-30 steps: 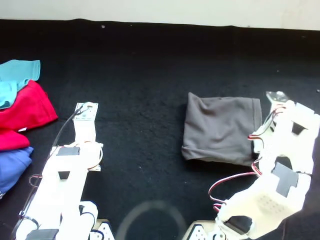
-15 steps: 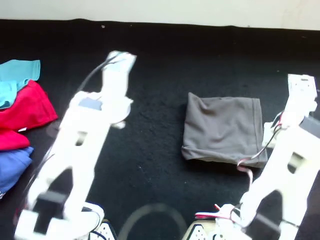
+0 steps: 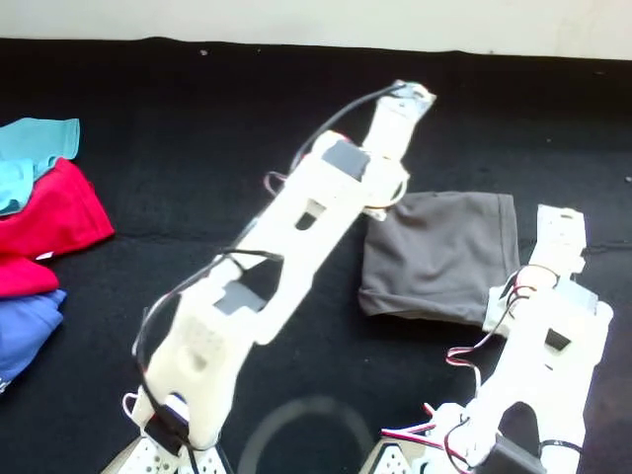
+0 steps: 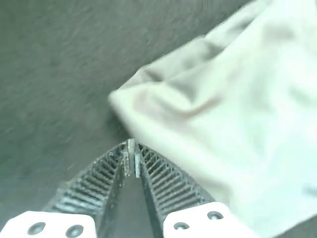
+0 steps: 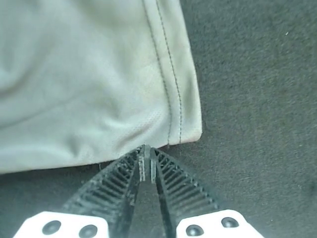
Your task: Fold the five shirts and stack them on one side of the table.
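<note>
- The black table (image 3: 197, 118) lies under both pincers and carries all the shirts.
- The left arm (image 3: 296, 237) stretches slantwise across the table, and its wrist end is over the far corner of the grey shirt (image 3: 439, 252).
- The right arm (image 3: 538, 346) stands at the other side of the grey shirt, by its hemmed edge.
- The grey shirt is folded into a flat rectangle and lies between the two pincers.
- The red shirt (image 3: 54, 222), the blue shirt (image 3: 25, 331) and the teal shirt (image 3: 35, 153) lie bunched together, well apart from both pincers, beyond the left one on the side away from the grey shirt.
- The left pincer (image 4: 130, 159) is closed with its tips pressed together and nothing between them. A rounded corner of the grey shirt (image 4: 223, 109) lies just ahead of the tips.
- The right pincer (image 5: 147, 161) is also closed and empty. Its tips are at the edge of the grey shirt (image 5: 84, 74), just beside the stitched corner.
</note>
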Motion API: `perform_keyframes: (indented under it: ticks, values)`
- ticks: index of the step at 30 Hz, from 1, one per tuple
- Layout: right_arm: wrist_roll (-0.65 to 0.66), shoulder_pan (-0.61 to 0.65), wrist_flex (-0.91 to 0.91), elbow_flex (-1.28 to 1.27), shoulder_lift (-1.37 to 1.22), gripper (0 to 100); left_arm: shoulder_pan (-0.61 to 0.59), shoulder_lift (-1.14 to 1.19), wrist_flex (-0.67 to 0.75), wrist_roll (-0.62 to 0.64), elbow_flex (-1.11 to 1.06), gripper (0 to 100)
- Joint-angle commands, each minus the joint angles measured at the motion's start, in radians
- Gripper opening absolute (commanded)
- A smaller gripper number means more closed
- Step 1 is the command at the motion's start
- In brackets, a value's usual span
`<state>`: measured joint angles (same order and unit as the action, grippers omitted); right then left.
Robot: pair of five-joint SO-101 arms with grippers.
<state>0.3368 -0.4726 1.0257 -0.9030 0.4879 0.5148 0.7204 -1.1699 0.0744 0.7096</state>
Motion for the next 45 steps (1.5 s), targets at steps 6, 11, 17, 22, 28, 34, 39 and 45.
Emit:
perform_keyframes:
  ticks: [6,11,17,22,28,34,39,45]
  values:
    - [-0.011,-0.012,-0.010,-0.025,0.027,0.7,0.085,0.127,-0.003,0.048,0.214,1]
    - [-0.011,-0.012,-0.010,-0.025,0.025,0.7,0.061,0.214,0.038,0.043,0.216,1]
    - [-0.008,-0.012,-0.067,-0.027,0.024,0.7,-0.042,0.297,0.064,0.043,0.216,1]
    - [-0.006,-0.001,-0.096,-0.025,0.024,0.7,-0.096,0.294,0.064,0.043,0.217,1]
    - [-0.005,-0.002,-0.136,-0.018,-0.067,0.7,-0.136,0.297,0.063,0.044,0.229,1]
    - [-0.009,-0.012,-0.128,0.025,-0.140,0.7,-0.131,0.257,-0.025,0.046,0.300,1]
    - [-0.040,-0.008,0.019,0.176,-0.087,0.7,-0.136,0.216,-0.189,0.046,0.440,1]
    - [-0.103,0.025,0.143,0.444,-0.114,0.7,-0.122,0.209,-0.459,0.051,0.619,1]
